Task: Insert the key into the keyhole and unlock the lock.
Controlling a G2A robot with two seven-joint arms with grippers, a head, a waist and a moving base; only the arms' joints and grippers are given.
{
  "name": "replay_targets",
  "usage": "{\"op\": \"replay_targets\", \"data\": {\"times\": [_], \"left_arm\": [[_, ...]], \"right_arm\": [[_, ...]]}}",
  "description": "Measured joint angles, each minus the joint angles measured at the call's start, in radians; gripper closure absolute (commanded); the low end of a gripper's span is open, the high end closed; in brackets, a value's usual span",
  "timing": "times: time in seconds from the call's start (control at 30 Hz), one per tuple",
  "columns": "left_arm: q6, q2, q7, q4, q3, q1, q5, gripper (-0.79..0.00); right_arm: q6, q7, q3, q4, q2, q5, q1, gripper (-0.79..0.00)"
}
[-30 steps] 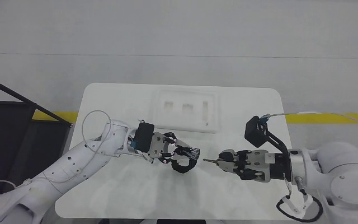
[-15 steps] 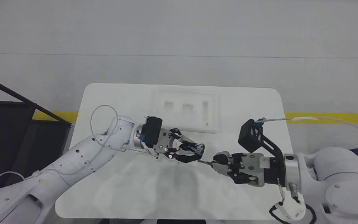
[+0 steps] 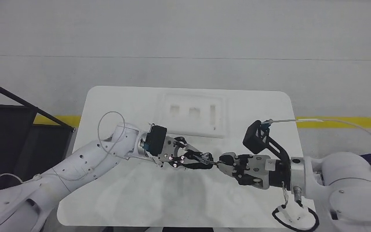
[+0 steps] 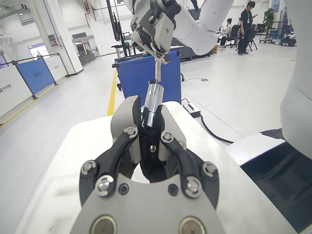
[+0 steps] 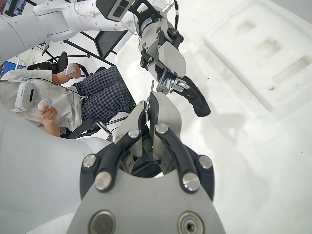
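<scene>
Moved in toward each other since a second ago, bringing the key tip up to the lock.
Pinching the chrome lock cylinder in the left gripper, fingers pressed against it, keyhole end facing outward, black cable trailing below. Clamping the key's head in the right gripper, fingers squeezed tight on it, blade aimed at the cylinder's end face and right at it; cannot tell whether it has entered the keyhole. Held in the air above the middle of the white table, near the front of the foam tray.
</scene>
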Motion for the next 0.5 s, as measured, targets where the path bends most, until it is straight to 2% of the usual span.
{"op": "replay_targets", "data": {"times": [0.23,0.5], "left_arm": [[0.064,0.03,0.064,0.008,0.084,-0.045,-0.018,0.0],[0.08,0.047,0.08,-0.008,0.091,-0.045,-0.024,0.0]], "right_arm": [[0.015,0.006,0.011,0.0,0.007,0.008,-0.011,0.0],[0.015,-0.01,-0.012,0.008,0.01,0.015,-0.015,0.0]]}}
